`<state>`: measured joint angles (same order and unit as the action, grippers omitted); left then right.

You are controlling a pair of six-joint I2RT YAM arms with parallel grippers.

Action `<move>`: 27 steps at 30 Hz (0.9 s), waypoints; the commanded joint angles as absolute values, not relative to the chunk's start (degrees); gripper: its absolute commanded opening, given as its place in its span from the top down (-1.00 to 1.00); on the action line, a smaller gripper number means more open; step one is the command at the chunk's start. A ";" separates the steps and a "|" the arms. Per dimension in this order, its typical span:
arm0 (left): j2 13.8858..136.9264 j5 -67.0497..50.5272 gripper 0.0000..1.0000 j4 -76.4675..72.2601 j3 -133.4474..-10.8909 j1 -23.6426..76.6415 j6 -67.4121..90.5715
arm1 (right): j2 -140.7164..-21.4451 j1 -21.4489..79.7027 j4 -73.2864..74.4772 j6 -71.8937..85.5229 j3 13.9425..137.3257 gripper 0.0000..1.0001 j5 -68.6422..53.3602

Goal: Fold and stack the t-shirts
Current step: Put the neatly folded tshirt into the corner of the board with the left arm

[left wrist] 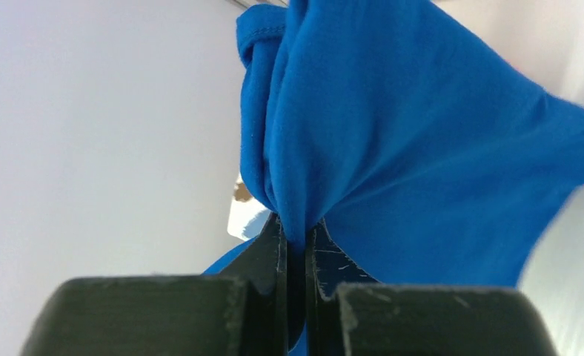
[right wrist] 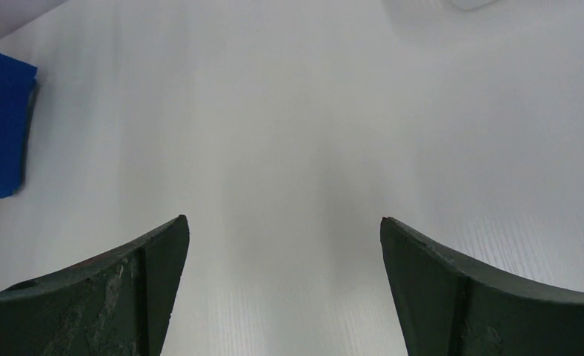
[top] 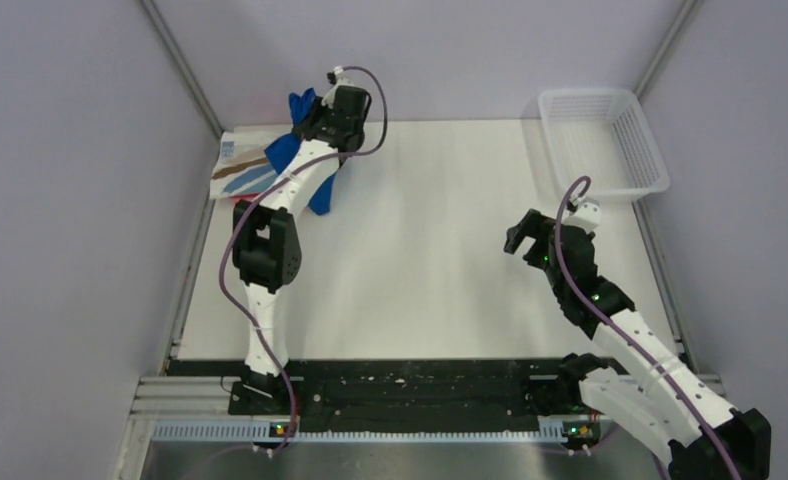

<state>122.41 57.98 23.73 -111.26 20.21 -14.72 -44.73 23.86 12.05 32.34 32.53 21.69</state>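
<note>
My left gripper [top: 308,112] is at the table's far left corner, shut on a bunch of the royal blue t-shirt [top: 286,148], which hangs from it above the table. In the left wrist view the blue cloth [left wrist: 393,141] is pinched between the closed fingers [left wrist: 274,252]. The white t-shirt with brown and blue streaks [top: 238,168] lies under it by the left wall. A bit of red cloth [top: 270,104] shows under its near edge. My right gripper [top: 523,234] is open and empty over the table's right middle; its view shows bare table and a blue shirt edge [right wrist: 0,126].
A white plastic mesh basket [top: 602,142] stands at the far right corner. The white table [top: 440,250] is bounded by grey walls on the left, right and back. The black base rail [top: 410,390] runs along the near edge.
</note>
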 commanded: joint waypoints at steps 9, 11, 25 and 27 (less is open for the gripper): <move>116.75 54.47 1.00 18.29 -123.72 18.63 -22.41 | -42.13 23.48 12.02 31.71 32.47 -0.96 26.15; 115.96 54.11 1.00 18.37 -124.36 18.62 -22.41 | -41.80 23.51 11.97 31.73 32.45 -0.96 26.15; 117.16 54.98 1.00 18.23 -126.11 16.18 -21.77 | -42.18 23.47 12.25 31.81 32.17 -0.96 26.37; 117.79 54.25 1.00 18.48 -125.19 15.28 -21.20 | -42.31 23.47 12.32 31.79 32.17 -0.96 26.58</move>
<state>120.46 54.15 21.15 -123.72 17.19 -22.44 -42.50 23.83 12.75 32.08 32.23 25.32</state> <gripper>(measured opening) 0.063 0.982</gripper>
